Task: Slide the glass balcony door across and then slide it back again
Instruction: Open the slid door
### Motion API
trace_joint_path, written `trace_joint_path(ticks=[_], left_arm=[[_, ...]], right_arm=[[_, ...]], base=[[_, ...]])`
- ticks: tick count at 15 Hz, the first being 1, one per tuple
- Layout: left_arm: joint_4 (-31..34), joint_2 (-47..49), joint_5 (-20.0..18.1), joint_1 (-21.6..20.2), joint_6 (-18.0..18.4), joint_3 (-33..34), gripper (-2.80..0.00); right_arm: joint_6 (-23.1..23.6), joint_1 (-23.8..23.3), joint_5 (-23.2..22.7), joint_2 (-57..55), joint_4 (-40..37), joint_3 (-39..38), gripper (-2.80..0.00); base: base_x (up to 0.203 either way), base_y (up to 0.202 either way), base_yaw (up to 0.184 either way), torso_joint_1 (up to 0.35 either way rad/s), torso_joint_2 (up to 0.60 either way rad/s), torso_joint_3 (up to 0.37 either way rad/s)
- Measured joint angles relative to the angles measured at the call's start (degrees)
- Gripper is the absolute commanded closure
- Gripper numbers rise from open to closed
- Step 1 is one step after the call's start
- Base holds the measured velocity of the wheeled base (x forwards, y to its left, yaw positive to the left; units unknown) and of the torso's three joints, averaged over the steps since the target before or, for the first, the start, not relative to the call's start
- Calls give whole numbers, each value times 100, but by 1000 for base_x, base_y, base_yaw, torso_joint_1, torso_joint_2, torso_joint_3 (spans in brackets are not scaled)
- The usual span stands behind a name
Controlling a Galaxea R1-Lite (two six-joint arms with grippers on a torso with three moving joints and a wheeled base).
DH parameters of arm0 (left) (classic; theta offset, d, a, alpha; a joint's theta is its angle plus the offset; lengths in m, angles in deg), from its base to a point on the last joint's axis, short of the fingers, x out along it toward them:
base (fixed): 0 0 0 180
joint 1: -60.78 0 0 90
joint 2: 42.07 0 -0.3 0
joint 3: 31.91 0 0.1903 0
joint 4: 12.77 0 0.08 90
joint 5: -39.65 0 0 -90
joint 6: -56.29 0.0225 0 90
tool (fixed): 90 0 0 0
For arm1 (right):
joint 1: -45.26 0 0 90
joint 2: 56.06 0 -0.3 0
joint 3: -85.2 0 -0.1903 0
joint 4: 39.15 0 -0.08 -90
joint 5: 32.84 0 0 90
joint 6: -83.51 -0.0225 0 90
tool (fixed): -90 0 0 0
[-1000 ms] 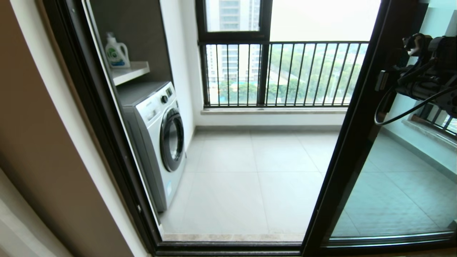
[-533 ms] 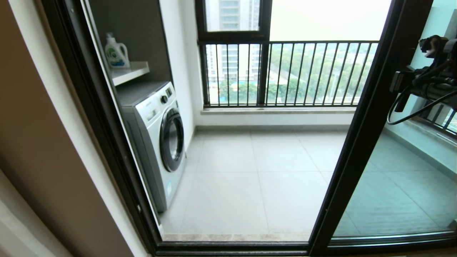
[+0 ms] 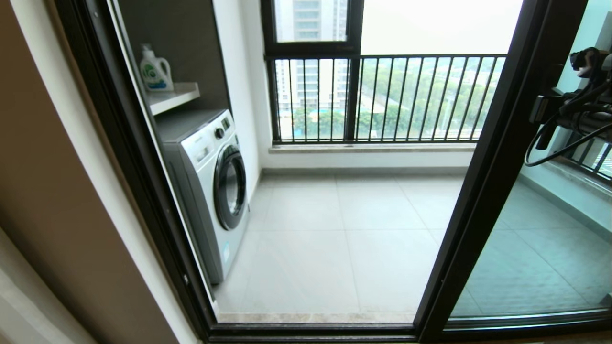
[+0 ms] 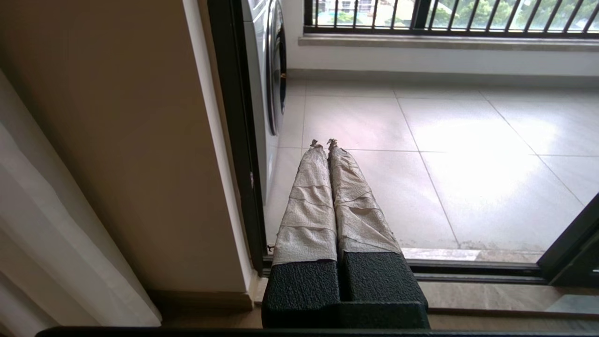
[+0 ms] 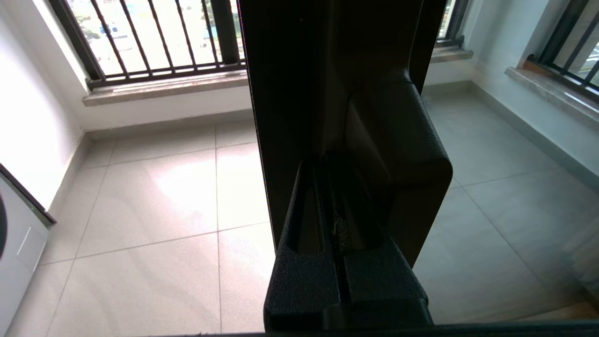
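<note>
The glass balcony door [image 3: 497, 167] stands slid over to the right, leaving the doorway wide open; its black upright runs from floor to ceiling. My right gripper [image 3: 542, 112] is up at that upright on the right edge of the head view. In the right wrist view its fingers [image 5: 327, 161] lie shut together against the dark upright [image 5: 290, 93], right beside the black bar handle [image 5: 398, 140], with nothing between them. My left gripper [image 4: 324, 142] is shut, held low near the left door jamb and pointing at the balcony floor; it is out of the head view.
A washing machine [image 3: 215, 191] stands on the balcony's left, with a detergent bottle [image 3: 155, 69] on the shelf above. A black window with railing bars [image 3: 382, 95] closes the far side. The fixed left jamb [image 3: 134, 167] and the floor track [image 3: 311, 329] frame the opening. A curtain [image 4: 47, 234] hangs at the left.
The door's upright and my right gripper have moved to the right together, widening the opening; the last half second shows only a small shift. The left arm has not moved.
</note>
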Motion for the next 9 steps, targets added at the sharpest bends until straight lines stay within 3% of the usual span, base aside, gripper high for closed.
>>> trace_joint_path(ticks=[9], left_arm=[[1, 0, 1, 0, 5, 0, 0]], right_arm=[[-13, 198, -146, 493, -1, 66, 0]], base=[[0, 0, 0, 0, 0, 0]])
